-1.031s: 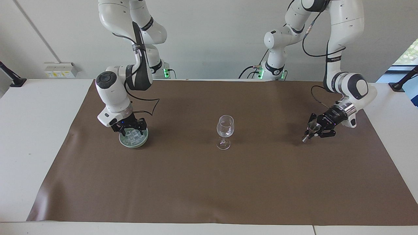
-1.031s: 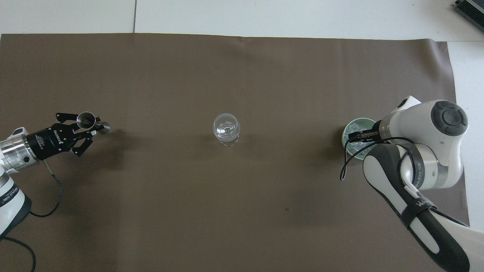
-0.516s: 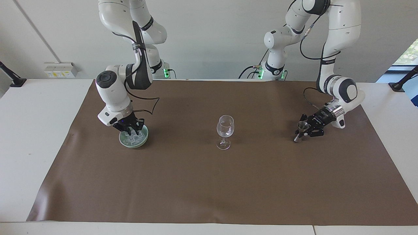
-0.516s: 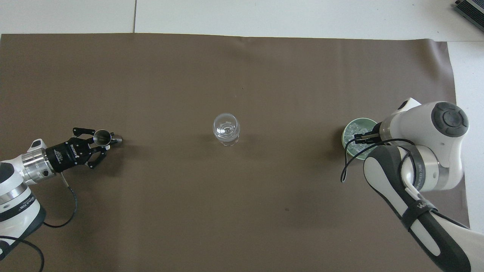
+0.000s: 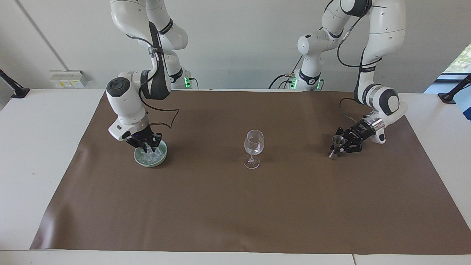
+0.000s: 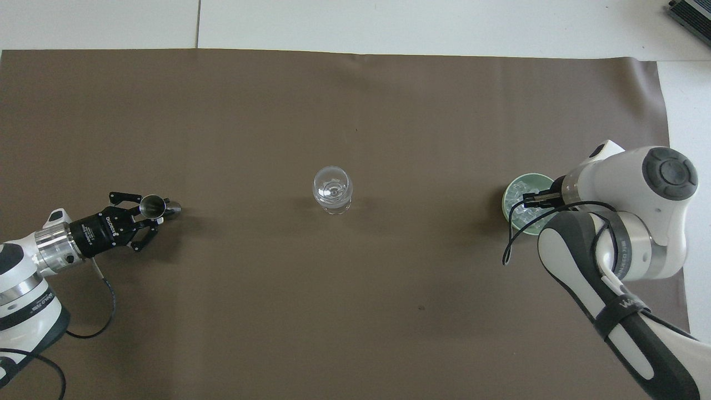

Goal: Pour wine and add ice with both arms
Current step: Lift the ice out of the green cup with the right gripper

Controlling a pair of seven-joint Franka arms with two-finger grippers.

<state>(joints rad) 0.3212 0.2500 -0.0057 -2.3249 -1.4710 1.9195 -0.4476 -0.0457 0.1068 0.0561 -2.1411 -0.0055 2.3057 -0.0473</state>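
Observation:
A clear stemmed wine glass stands upright in the middle of the brown mat. Toward the right arm's end sits a green bowl filled with ice. My right gripper reaches down into the bowl, shut on an ice cube among the others. Toward the left arm's end, my left gripper is shut on a small metal jigger, which tilts with its foot at the mat.
The brown mat covers most of the white table. A grey device lies at a table corner farthest from the robots, toward the right arm's end. The right arm's wrist hangs over the mat beside the bowl.
The right gripper closed inside the bowl of ice. The left arm drew back toward the robots and came down with the jigger, which now reaches the mat.

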